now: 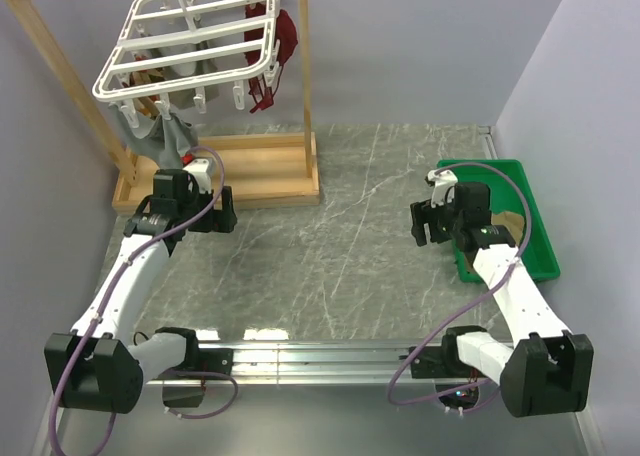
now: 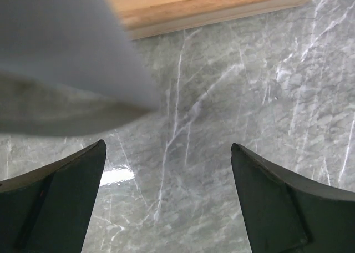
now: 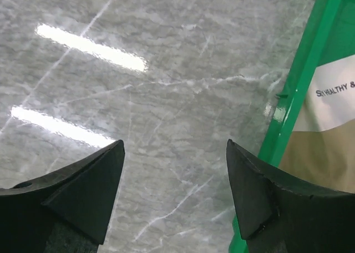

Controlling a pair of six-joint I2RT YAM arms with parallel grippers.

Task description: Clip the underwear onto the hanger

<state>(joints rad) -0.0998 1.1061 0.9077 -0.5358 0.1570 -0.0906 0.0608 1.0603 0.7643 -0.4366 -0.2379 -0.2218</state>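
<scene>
The white grid hanger (image 1: pixel 190 51) hangs by its hook from the wooden stand at the far left. Tan underwear with a white printed band (image 3: pixel 324 147) lies in the green tray (image 3: pixel 299 86) at the right, and shows as a tan patch in the top view (image 1: pixel 515 224). My right gripper (image 1: pixel 428 224) is open and empty above the table, just left of the tray's rim; its fingertips frame bare marble in the right wrist view (image 3: pixel 175 147). My left gripper (image 1: pixel 215 216) is open and empty above the table (image 2: pixel 168 153), in front of the stand's base.
The wooden stand (image 1: pixel 255 166) stands on its base at the far left. A grey garment (image 1: pixel 165 131) and a dark red garment (image 1: pixel 285 36) hang from the hanger. The grey cloth (image 2: pixel 55 59) hangs blurred close to my left wrist camera. Walls close in the far and right sides.
</scene>
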